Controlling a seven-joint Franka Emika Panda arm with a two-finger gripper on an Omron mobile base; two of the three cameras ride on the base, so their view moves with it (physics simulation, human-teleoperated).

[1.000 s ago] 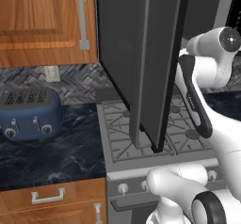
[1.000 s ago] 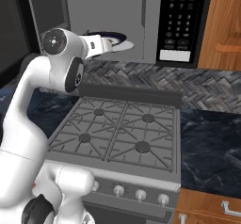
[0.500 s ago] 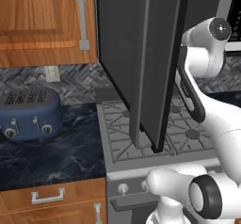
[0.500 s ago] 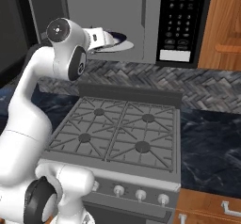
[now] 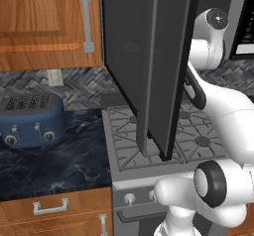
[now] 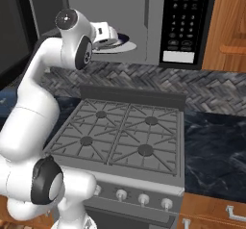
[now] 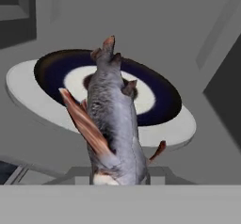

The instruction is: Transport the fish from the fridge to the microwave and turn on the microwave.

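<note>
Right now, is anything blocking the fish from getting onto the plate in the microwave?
Nothing visible does. The fish sits in the pincer above the round plate, and the microwave door hangs open.

One fish (image 7: pixel 115 124), one microwave (image 6: pixel 185 23), one toaster (image 5: pixel 31 120), four burners (image 6: pixel 145 150).

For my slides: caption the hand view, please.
End effector holds the fish above the round plate inside the microwave.

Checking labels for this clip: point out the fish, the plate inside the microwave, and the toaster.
fish (image 7: pixel 115 124), hand view, on its grey body.
plate (image 7: pixel 164 96), hand view, on its dark blue ring, right side.
toaster (image 5: pixel 30 121), left base view, on its blue front.
</note>
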